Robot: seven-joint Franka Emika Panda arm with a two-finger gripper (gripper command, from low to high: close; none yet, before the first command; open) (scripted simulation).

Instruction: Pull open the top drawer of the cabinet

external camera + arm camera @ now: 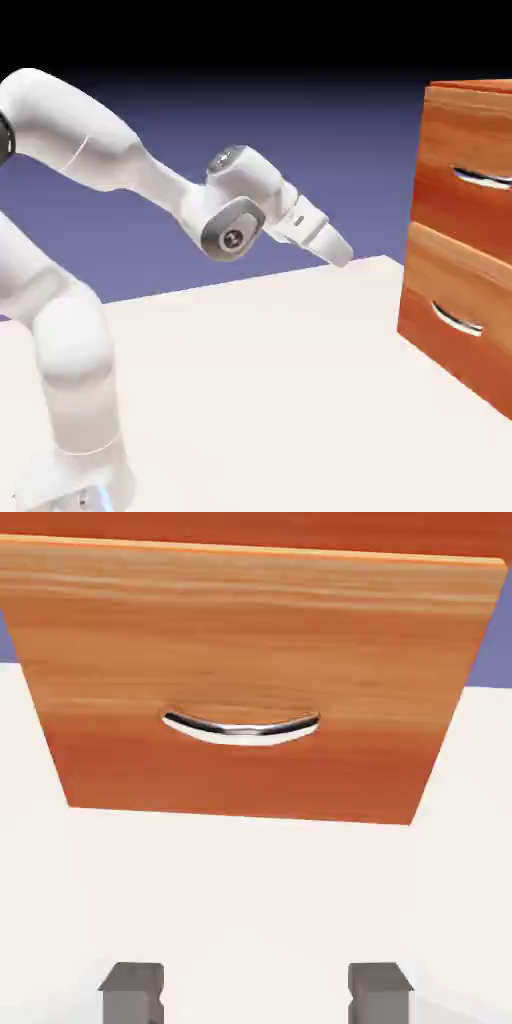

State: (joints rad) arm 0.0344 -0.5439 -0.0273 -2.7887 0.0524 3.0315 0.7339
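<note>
Fingers [256, 992] apart only in hand view, top drawer's handle only in exterior.

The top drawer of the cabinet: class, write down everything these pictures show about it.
The top drawer is the uppermost front of the cabinet: glossy reddish-brown wood grain with a curved silver bar handle across its face. It looks shut, roughly flush with the matching front below. Nothing touches it; the claw hangs apart, to the exterior view's left and lower. Its right part is cut off by the picture's edge.
</note>
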